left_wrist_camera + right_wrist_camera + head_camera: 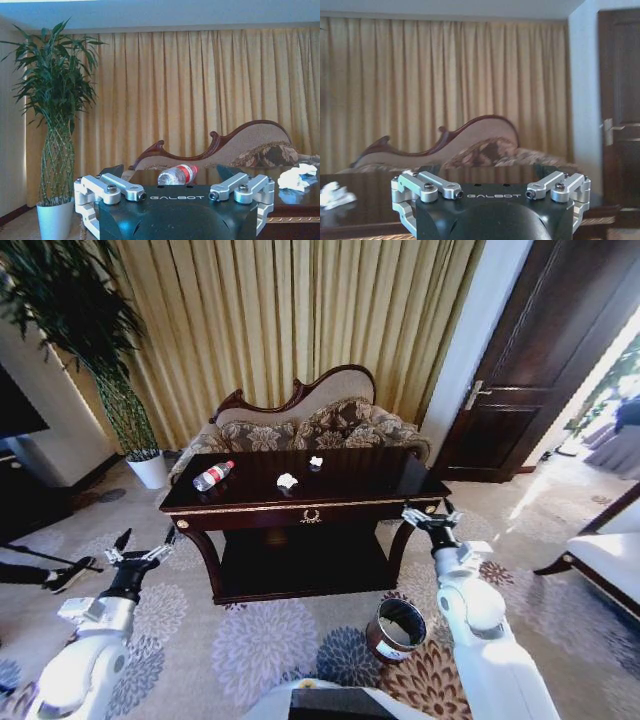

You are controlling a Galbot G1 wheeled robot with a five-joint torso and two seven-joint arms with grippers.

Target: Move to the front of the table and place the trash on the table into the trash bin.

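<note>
A: Where do we hold each end effector?

B: Left end effector (142,546) and right end effector (432,512) hover spread wide, empty, short of the worktop (340,498).

A: And the trash?

B: Ahead of the left one lies the bottle (213,476); the paper wad (287,481) lies between both. The trash bin (394,630) stands on the carpet below the right one.

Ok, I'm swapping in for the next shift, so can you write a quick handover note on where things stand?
Left claw: open, empty, off the table's left end.
Right claw: open, empty, by its right front corner.
On the dark glossy wooden table: clear plastic bottle with red label, crumpled white paper wad, smaller white scrap.
Round reddish-brown bin: on the carpet in front.
Done: nothing binned visibly. Left: everything.
</note>
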